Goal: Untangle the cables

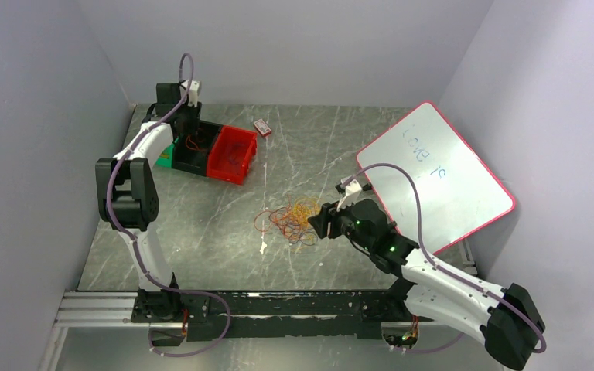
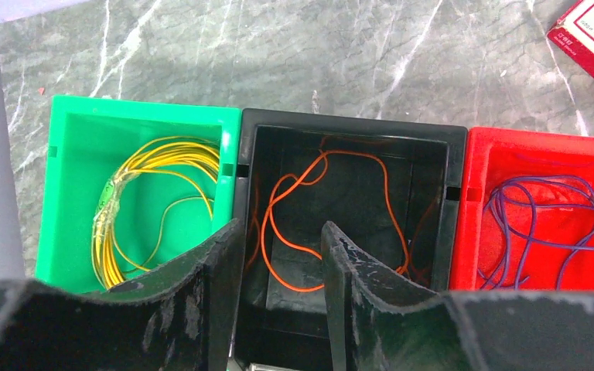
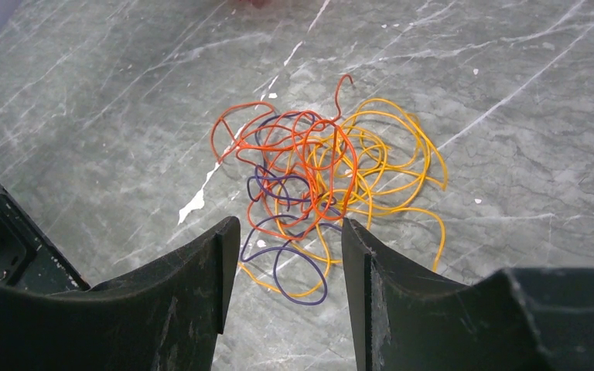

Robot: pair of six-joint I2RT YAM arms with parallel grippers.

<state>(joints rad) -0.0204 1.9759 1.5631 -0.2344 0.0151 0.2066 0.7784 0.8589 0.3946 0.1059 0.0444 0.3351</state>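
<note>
A tangle of thin orange, yellow and purple cables (image 1: 292, 219) lies mid-table; it also shows in the right wrist view (image 3: 325, 174). My right gripper (image 1: 319, 222) (image 3: 288, 228) is open and empty, just right of the tangle and a little above it. My left gripper (image 1: 189, 116) (image 2: 278, 232) is open and empty above the black bin (image 2: 433, 139), which holds an orange cable (image 2: 278, 189). The green bin (image 2: 69, 154) holds yellow cables (image 2: 124, 201). The red bin (image 2: 479, 178) holds purple cables (image 2: 537, 209).
The three bins (image 1: 232, 154) stand in a row at the back left. A small red-and-white box (image 1: 262, 127) lies behind them. A whiteboard with a red rim (image 1: 433, 166) leans at the right. White scraps (image 1: 263, 247) lie near the tangle.
</note>
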